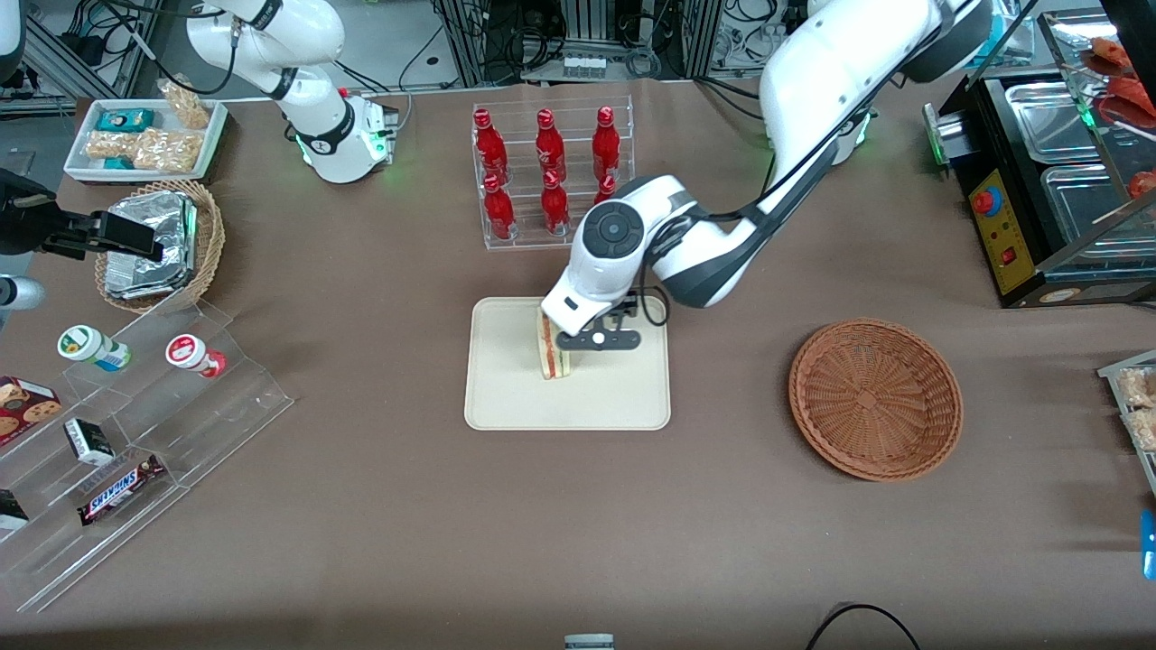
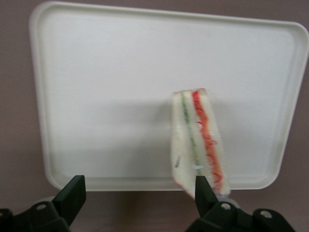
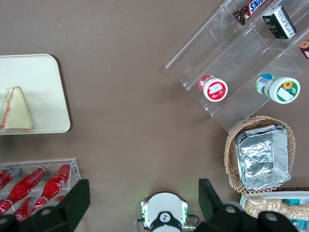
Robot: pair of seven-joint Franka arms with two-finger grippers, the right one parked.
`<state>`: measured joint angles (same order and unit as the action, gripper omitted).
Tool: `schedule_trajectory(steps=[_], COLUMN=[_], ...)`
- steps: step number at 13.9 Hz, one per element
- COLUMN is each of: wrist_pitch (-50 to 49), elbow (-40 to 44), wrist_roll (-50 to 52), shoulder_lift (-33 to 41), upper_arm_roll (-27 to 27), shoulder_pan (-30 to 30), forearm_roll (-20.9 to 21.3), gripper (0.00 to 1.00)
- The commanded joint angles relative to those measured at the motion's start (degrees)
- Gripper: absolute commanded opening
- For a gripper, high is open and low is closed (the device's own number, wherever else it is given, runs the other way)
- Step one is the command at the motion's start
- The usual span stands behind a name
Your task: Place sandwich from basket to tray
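Note:
The sandwich (image 1: 553, 354) rests on the cream tray (image 1: 623, 397), near the tray's edge farther from the front camera, with its red and green filling layers facing up. My left gripper (image 1: 569, 332) hovers well above it. The wrist view shows the gripper (image 2: 137, 195) open wide, with nothing between its black fingers (image 2: 72, 192). The sandwich (image 2: 199, 142) lies on the tray (image 2: 106, 96) well below the fingertips. The right wrist view also catches the sandwich (image 3: 17, 111) on the tray (image 3: 46, 77). The reddish-brown basket (image 1: 874, 397) sits empty toward the working arm's end of the table.
A clear rack of red bottles (image 1: 546, 171) stands farther from the front camera than the tray. Toward the parked arm's end are a pale wicker basket with foil packs (image 1: 158, 244), an acrylic step shelf with snacks (image 1: 135, 433) and a white snack tray (image 1: 144, 135). A black appliance (image 1: 1039, 181) is near the working arm.

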<state>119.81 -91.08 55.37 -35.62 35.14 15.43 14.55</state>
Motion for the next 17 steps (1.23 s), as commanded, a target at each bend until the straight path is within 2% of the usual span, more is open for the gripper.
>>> schedule_trajectory(steps=[1,6,10,17], wrist_pitch=[-6.6,-17.9,-30.7,-47.1], elbow=[-2.2,-2.3,-2.2,0.7], wrist_roll=[0.7,-0.5,-16.1,-35.8], shoulder_lift=[6.8,14.8,22.9,32.5], upper_arm_roll=[-0.2,0.2,0.1,-0.2], shoulder_pan=[-2.9,-9.5,-18.5,-33.4], forearm_roll=[0.4,-1.4,-10.1,-13.3], gripper=[1.00,1.00,1.00,1.00])
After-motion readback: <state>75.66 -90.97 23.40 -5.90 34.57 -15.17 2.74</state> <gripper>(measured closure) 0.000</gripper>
